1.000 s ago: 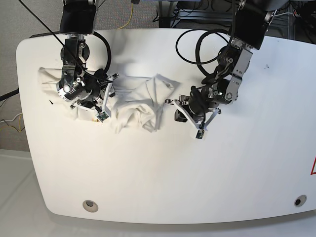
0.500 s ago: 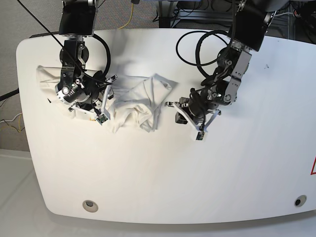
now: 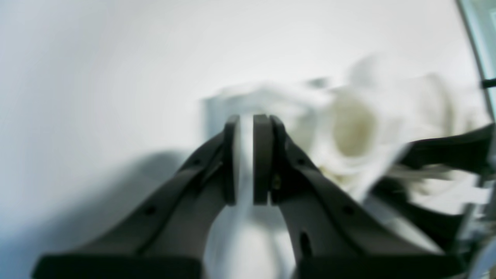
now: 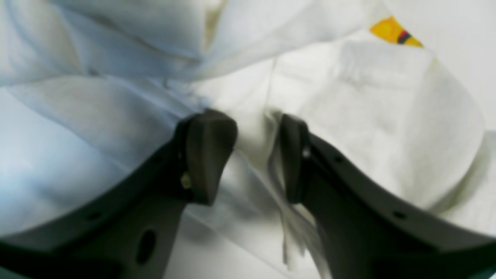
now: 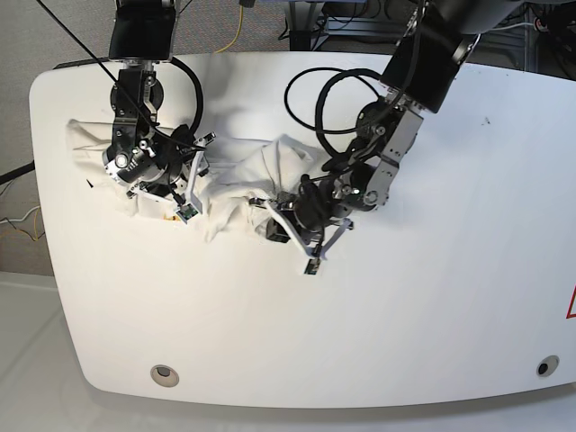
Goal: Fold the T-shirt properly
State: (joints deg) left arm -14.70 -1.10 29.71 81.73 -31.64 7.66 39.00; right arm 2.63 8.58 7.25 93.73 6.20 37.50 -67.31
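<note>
White table | T-shirt crumpled, print unreadable | right end effector grasping T-shirt | left end effector clenched, empty

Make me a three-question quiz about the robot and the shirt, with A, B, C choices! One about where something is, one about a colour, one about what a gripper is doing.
1. Where is the T-shirt on the table?
A. Bunched between the two arms
B. Hanging off the front edge
C. By the red mark at the far right

2. What colour is the little print patch peeking out in the right wrist view?
A. Green
B. Yellow-orange
C. Purple

3. What is the right gripper doing?
A. Holding a cup
B. Resting far from the shirt
C. Pinching a fold of white cloth

Answers:
1. A, since the base view shows the crumpled shirt lying between both arms.
2. B, since a yellow-orange patch shows at the top of that view.
3. C, since a strip of cloth sits between its two fingers.
</note>
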